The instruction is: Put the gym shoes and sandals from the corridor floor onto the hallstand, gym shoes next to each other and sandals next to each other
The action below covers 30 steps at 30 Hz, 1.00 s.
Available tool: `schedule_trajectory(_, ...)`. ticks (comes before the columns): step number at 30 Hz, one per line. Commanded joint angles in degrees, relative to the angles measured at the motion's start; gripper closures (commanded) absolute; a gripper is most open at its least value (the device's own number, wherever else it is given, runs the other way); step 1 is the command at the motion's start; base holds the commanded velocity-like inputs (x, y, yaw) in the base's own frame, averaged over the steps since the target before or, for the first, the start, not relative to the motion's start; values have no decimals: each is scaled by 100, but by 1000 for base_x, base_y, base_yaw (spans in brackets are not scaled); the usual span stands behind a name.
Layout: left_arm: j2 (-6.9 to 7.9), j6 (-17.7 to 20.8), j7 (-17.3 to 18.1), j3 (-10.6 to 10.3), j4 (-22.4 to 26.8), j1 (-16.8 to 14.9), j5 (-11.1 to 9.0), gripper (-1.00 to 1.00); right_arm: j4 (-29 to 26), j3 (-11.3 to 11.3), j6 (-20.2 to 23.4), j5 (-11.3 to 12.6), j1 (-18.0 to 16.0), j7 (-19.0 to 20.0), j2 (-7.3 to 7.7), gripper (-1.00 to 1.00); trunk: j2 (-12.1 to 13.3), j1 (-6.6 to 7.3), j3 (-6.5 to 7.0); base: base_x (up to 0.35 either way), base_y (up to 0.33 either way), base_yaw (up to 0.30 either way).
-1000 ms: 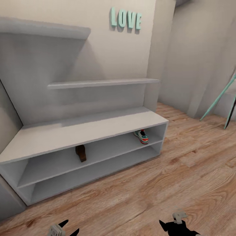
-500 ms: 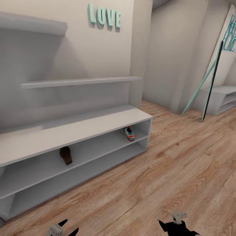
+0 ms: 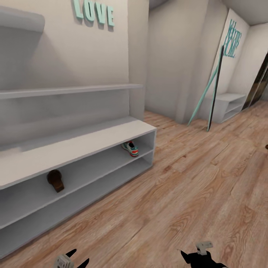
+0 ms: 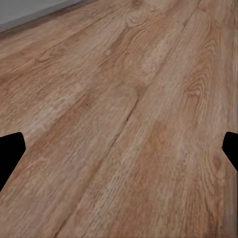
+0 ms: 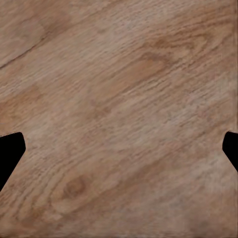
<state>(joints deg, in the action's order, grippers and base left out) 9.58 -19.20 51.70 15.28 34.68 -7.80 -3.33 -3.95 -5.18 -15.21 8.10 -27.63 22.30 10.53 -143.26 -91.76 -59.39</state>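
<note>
Jaws apart; hallstand (image 3: 111,139) holds one sandal (image 3: 56,181), one gym shoe (image 3: 130,148).

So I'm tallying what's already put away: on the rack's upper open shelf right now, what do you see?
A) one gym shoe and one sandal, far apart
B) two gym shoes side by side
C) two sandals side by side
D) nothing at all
A: the head view shows a single gym shoe near the right end of the hallstand shelf and a single brown sandal well to its left.
</note>
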Motion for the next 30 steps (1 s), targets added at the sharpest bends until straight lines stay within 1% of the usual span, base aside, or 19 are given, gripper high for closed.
schedule_trajectory(1,0,-12,31,11,-5,-2,-18,-100,9,-47,-17,60,-4,20,2,-100,-2,1,-5,0,0,-286)
schedule_trajectory(30,-1,-5,25,17,-5,-2,-18,-100,8,-44,-17,60,11,20,2,-100,-2,1,-5,0,0,-287)
